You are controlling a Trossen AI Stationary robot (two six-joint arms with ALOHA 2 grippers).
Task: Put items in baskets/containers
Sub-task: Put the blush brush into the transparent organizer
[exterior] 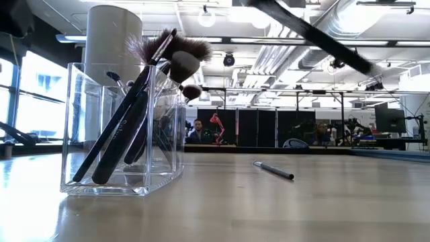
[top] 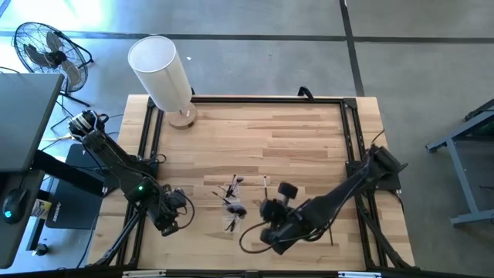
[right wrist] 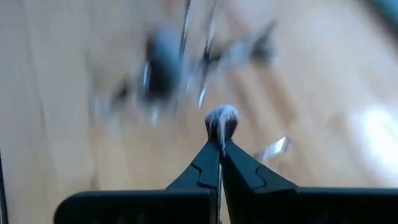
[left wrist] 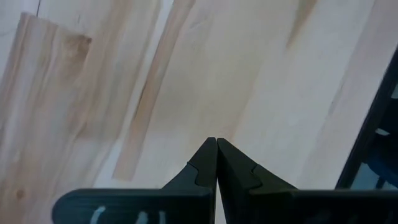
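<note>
Left end effector (left wrist: 216, 144) closed, right end effector (right wrist: 221, 144) pinched shut

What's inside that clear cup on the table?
The clear cup holds several makeup brushes leaning handle-down, bristles sticking out above the rim, one with a wide fluffy head. They overlap, so an exact count isn't possible.

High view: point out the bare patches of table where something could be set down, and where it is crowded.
Free: the broad middle and far stretch of the table, between the white cylinder and the right frame rail. Crowded: the near edge, where the clear cup of brushes stands between the left gripper and the right gripper, which grips one brush.
</note>
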